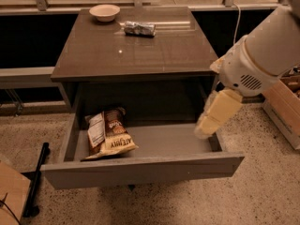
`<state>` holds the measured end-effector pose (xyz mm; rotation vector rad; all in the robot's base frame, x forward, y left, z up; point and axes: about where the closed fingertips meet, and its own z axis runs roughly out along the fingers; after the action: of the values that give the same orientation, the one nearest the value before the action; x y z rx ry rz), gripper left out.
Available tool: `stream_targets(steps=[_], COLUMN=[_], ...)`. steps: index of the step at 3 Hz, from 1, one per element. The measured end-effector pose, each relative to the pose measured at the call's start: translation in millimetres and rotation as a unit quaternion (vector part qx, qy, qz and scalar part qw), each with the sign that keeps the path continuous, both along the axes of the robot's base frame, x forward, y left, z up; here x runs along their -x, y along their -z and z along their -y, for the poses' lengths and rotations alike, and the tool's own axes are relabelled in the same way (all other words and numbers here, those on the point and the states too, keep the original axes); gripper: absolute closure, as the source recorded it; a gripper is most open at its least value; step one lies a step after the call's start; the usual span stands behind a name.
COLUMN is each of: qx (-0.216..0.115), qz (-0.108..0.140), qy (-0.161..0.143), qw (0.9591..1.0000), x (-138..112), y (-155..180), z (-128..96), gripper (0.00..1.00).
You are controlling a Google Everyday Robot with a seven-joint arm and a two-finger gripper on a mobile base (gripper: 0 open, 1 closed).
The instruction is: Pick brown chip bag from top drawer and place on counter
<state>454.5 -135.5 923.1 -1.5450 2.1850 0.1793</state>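
The brown chip bag [110, 135] lies flat on the floor of the top drawer [140, 170], tucked into the left end, close to the left wall. Its white nutrition label faces up on the left side, and the tan-yellow bottom edge with dark lettering points toward the drawer's front panel. The drawer is pulled wide open under the counter [136, 55], and the rest of its floor, off to the right of the bag, shows plain grey.

Over at the right end, the gripper [205, 127] hangs above the drawer's right-hand rear corner, angled down and to the left, its pale cream body slanting from the arm's wrist toward the drawer floor. It is well apart from the bag, with most of the drawer's width between them. It is spread wide open. It holds nothing that can be seen.

The white arm [262, 55] comes in from the upper right, its rounded wrist housing sitting just off the counter's right edge.

Up on the counter, near the back, a small pale bowl [104, 12] sits to the left and a silver foil packet [139, 28] lies just right of it, apart from each other.
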Motion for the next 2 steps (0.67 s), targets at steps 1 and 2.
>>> stream_targets(steps=[1, 2], qx=[-0.083, -0.141], qz=[-0.007, -0.017], qy=[0.004, -0.004], qw=[0.9965, 0.9899], x=[-16.6, -41.8], y=[25.9, 51.3], z=[-49.7, -99.5], gripper=[0.0, 0.0])
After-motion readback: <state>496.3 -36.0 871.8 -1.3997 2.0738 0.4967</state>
